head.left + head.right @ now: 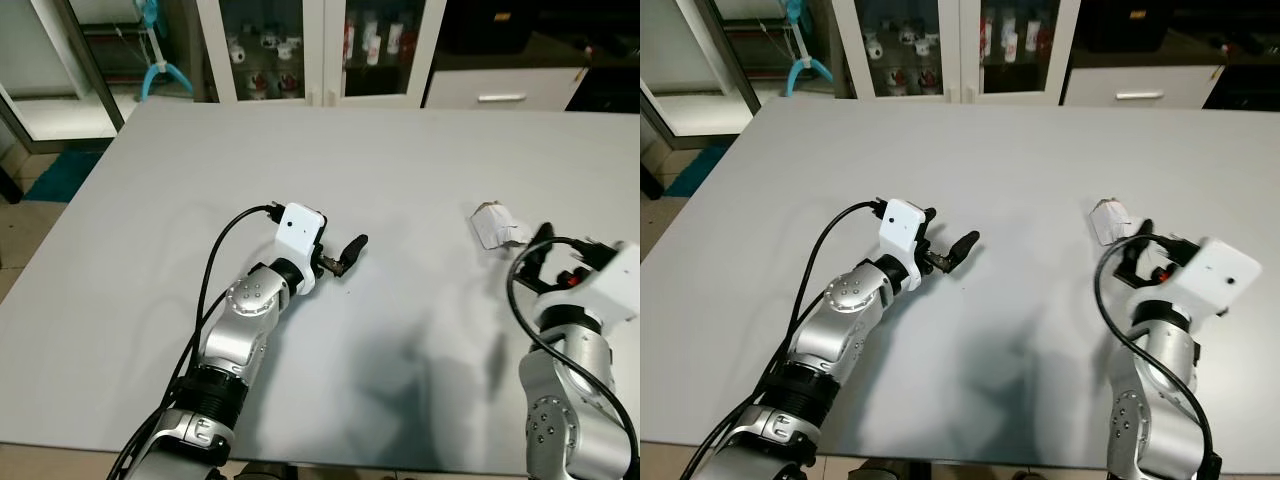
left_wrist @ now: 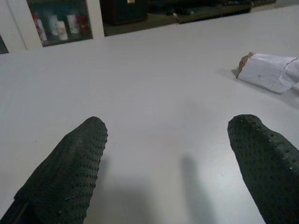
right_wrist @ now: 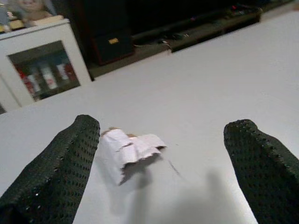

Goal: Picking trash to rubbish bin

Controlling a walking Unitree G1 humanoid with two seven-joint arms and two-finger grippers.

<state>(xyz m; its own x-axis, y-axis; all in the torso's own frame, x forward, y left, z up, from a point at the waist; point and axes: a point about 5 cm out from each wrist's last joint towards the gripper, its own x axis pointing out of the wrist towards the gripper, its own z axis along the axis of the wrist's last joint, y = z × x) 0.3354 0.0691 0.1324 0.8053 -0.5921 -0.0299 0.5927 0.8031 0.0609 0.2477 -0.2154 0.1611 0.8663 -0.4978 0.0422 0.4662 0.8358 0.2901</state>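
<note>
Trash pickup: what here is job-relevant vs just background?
Job:
- crumpled paper scrap on the grey table
- right gripper, open, just short of the scrap
- left gripper, open, above bare table

Background:
- glass-door cabinet with small bottles
- white drawer unit

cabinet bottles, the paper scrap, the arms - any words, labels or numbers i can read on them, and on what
No text can be read.
Bottles in the cabinet: labels too small and blurred.
Crumpled paper on the table: no print visible.
Left gripper and right gripper, both open: no markings legible.
</note>
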